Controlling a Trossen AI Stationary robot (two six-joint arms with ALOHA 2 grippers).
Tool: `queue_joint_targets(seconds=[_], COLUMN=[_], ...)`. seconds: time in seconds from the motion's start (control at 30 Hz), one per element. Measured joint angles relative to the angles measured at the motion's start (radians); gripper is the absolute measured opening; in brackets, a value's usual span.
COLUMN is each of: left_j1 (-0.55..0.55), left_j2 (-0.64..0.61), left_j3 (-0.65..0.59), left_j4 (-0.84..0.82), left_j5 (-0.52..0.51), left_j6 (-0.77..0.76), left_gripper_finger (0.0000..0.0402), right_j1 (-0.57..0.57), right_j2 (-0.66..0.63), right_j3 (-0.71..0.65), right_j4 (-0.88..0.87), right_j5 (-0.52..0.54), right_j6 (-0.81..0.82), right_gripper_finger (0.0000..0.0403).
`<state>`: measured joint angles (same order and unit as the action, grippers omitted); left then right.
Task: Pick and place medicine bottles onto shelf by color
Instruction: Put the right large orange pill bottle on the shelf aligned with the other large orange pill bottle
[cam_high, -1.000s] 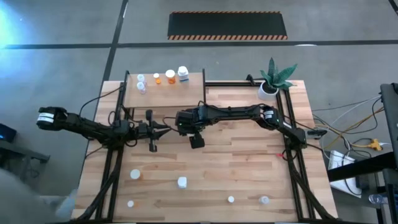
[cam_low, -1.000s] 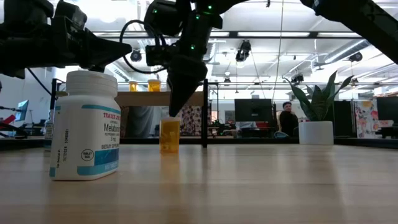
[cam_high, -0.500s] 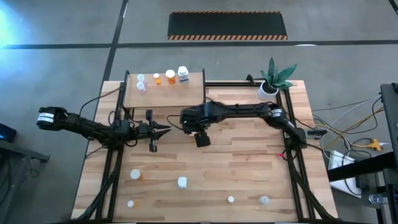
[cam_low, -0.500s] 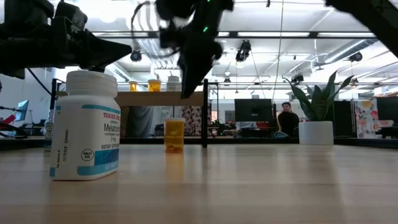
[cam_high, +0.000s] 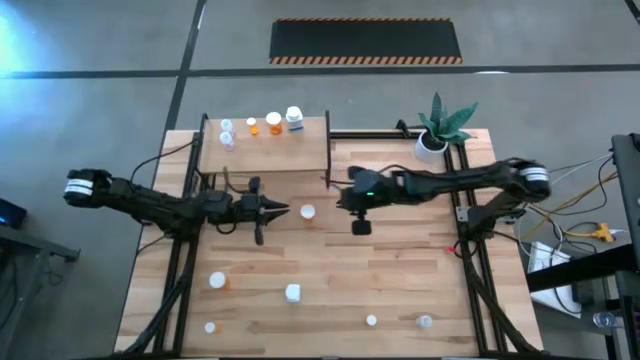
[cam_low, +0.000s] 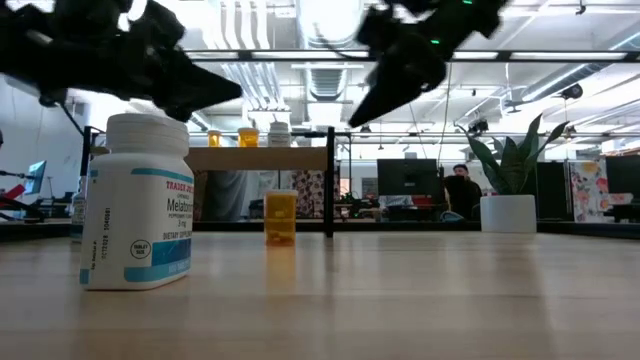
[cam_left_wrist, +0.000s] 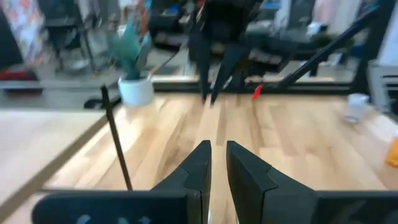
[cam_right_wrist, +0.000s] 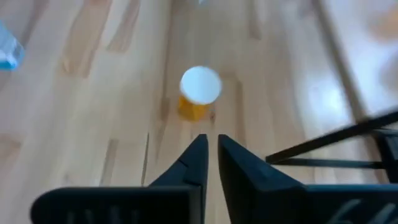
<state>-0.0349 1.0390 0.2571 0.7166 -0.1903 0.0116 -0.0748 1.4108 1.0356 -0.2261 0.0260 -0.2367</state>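
Overhead view: wooden table (cam_high: 400, 270) w/ two dark arms meeting near its middle. Left gripper (cam_high: 283, 210) points toward table centre; fingers nearly together, holding nothing (wrist view (cam_left_wrist: 214, 163) shows only a thin gap betw. fingertips). Right gripper (cam_high: 342, 202) sits above the table just right of the shelf's corner post; fingers closed, empty (wrist view (cam_right_wrist: 209, 152)).

Orange bottle w/ white cap (cam_high: 307, 212) stands upright on the table betw. the two grippers, touching neither. Same bottle in right wrist view (cam_right_wrist: 199, 91), just ahead of the closed fingertips; in low view (cam_low: 280, 217) it stands free, w/ both arms above it.

Shelf (cam_high: 310, 150) at the far left part of the table carries several bottles along its back edge: small pale ones at left (cam_high: 227, 133), two orange ones (cam_high: 273, 124), a white one w/ blue label (cam_high: 294, 118) at right.

Other bottles loose on the near part of the table: orange-bodied (cam_high: 217, 281), white (cam_high: 292, 293), small caps (cam_high: 371, 320), clear one (cam_high: 425, 322). Large white labelled bottle close to low camera (cam_low: 137, 203).

Potted plant (cam_high: 437, 128) at far right corner. Person seated in the room beyond (cam_low: 462, 192).
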Motion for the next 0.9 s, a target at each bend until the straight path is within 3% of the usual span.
queue_joint_targets(seconds=[0.1, 0.27, 0.43, 0.7, 0.9], left_j1=[0.0, 0.0, 0.0, 0.012, 0.021], left_j2=[0.083, 0.205, 0.299, 0.427, 0.516], left_j3=[0.085, 0.261, 0.421, 0.605, 0.671], left_j4=[-0.091, -0.388, -0.61, -0.892, -0.944], left_j5=[-0.03, -0.075, -0.1, -0.105, -0.112], left_j6=[-0.034, -0.115, -0.166, -0.336, -0.369], left_gripper_finger=[0.0031, 0.005, 0.0102, 0.0205, 0.0256], right_j1=[-0.011, -0.035, -0.061, -0.087, -0.088], right_j2=[-0.108, -0.25, -0.347, -0.419, -0.423], right_j3=[-0.137, -0.309, -0.438, -0.561, -0.601], right_j4=[0.144, 0.303, 0.44, 0.498, 0.538], right_j5=[0.001, 0.002, 0.002, 0.002, 0.001], right_j6=[0.001, -0.019, -0.063, -0.077, -0.118], right_gripper_finger=[0.0017, 0.0011, 0.0012, 0.0013, 0.0013])
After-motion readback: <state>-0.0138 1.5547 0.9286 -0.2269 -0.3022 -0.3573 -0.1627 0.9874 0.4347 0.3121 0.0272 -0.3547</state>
